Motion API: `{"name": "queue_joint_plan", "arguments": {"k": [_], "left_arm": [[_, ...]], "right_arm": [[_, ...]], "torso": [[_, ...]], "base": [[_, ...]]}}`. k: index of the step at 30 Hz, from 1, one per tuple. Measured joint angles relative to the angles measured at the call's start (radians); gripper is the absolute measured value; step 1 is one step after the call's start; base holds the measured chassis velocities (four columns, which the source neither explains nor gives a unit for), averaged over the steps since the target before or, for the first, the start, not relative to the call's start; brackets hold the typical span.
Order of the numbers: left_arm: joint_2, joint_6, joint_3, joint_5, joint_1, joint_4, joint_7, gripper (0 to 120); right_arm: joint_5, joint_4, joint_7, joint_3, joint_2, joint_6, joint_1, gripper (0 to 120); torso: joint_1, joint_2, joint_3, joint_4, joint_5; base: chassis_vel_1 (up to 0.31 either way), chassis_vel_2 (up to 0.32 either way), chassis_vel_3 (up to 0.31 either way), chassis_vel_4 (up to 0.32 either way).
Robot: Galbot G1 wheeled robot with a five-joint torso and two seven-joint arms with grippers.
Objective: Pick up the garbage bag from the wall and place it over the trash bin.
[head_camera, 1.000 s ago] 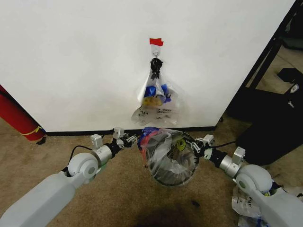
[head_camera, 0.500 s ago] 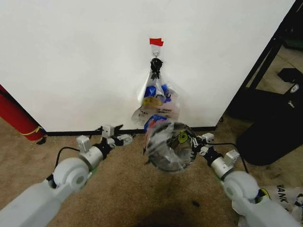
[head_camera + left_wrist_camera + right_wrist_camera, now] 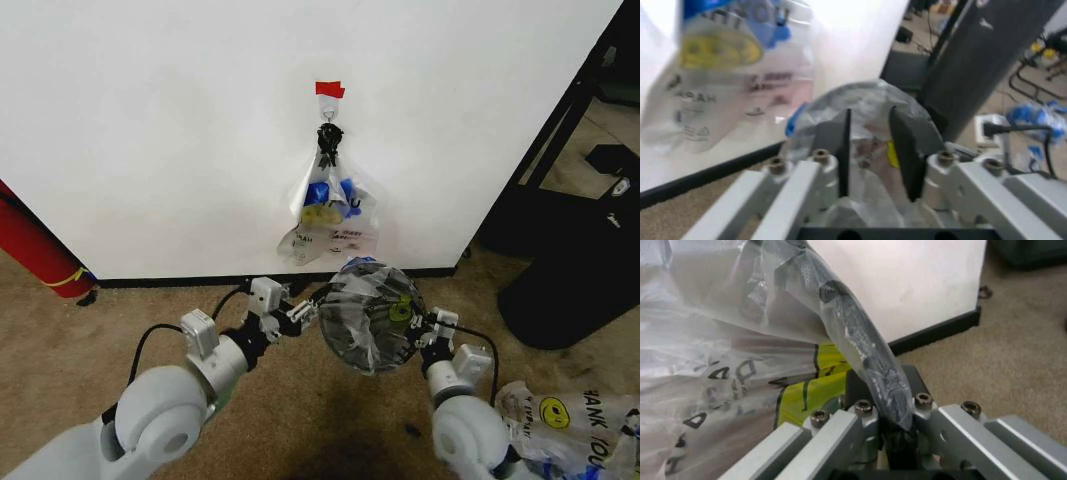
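Observation:
The trash bin (image 3: 368, 318), black wire mesh, is tipped up just in front of the wall (image 3: 150, 130). The see-through garbage bag (image 3: 352, 290) with its yellow smiley is stretched over it. My right gripper (image 3: 421, 328) is shut on the bin's bag-covered rim (image 3: 853, 335), which runs between its fingers. My left gripper (image 3: 304, 311) is at the bin's opposite side, jaws open, with the wrapped bin (image 3: 860, 102) just beyond its fingertips. Another see-through bag (image 3: 328, 215) with blue and yellow print hangs from the hook under the red tape (image 3: 329, 89).
A red cylinder (image 3: 35, 250) leans at the left by the baseboard. A large black bulky thing (image 3: 570, 275) and a black frame (image 3: 565, 110) stand to the right. A white THANK YOU bag (image 3: 565, 420) lies on the carpet near my right arm.
The left gripper drew back to the left, then came in again to the bin's side. The bin with the bag has risen and tipped toward the wall, held by the right gripper.

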Motion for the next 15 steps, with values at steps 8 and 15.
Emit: {"name": "queue_joint_plan", "arguments": {"k": [8, 15], "left_arm": [[-0.020, 0.096, 0.067, 0.017, -0.057, 0.016, -0.064, 0], [-0.016, 0.148, 0.118, 0.015, -0.123, 0.042, -0.106, 0]], "right_arm": [[-0.127, -0.025, -0.005, -0.005, 0.102, 0.054, -0.005, 0], [-0.204, -0.031, -0.021, -0.001, 0.151, 0.105, -0.044, 0]], "torso": [[0.000, 0.000, 0.000, 0.0001, 0.0002], [0.000, 0.000, 0.000, 0.0000, 0.0001]], "base": [[0.000, 0.000, 0.000, 0.000], [0.000, 0.000, 0.000, 0.000]]}}
